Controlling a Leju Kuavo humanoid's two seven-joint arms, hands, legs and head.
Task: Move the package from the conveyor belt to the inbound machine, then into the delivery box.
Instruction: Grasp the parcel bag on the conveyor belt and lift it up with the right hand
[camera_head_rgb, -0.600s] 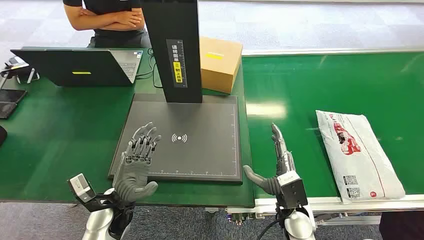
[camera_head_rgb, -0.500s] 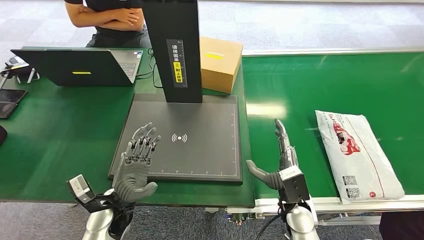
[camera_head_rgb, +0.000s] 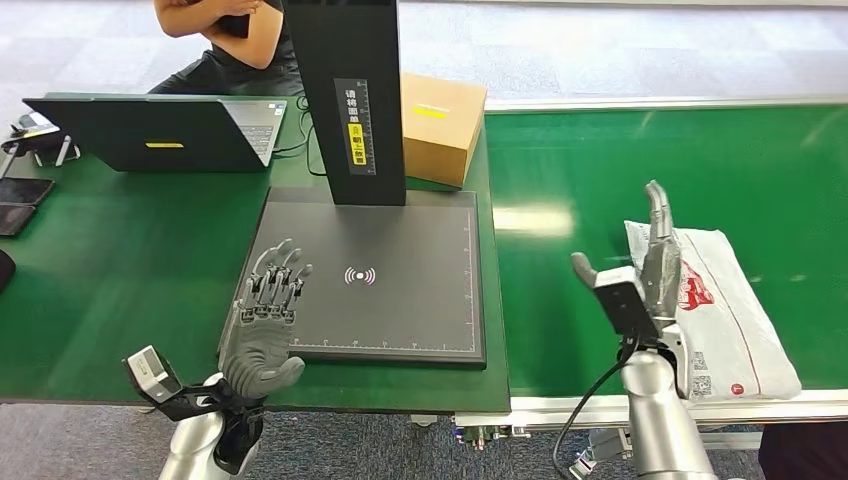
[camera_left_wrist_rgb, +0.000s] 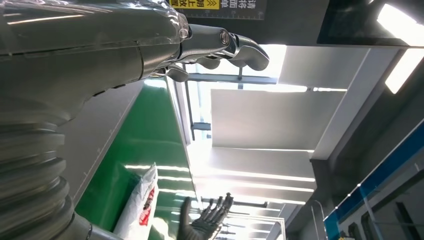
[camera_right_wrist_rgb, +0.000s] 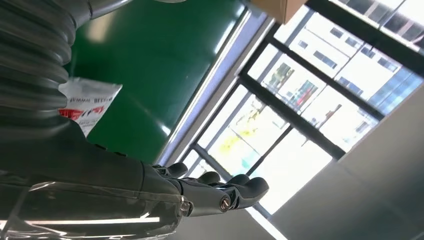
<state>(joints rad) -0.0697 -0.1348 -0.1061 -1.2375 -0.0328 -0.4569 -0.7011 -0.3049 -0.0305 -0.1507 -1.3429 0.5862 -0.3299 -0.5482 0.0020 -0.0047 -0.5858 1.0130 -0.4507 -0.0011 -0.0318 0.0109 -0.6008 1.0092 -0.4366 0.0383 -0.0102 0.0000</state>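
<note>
R hand (camera_head_rgb: 652, 262): swung right across the conveyor belt (camera_head_rgb: 590, 180), reached package's near edge; fingers straight, released, nothing grasped.
L hand (camera_head_rgb: 268, 320): stayed spread, empty, by inbound machine (camera_head_rgb: 400, 290).
Package (camera_head_rgb: 730, 310): lay flat on belt.
Meaning: pickup imminent.

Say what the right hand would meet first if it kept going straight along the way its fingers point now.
Judging from the head view, the right hand points away from the robot along the near-left edge of the white package, over the green conveyor belt. Beyond the fingertips only bare belt shows; its height above the belt is unclear.
</note>
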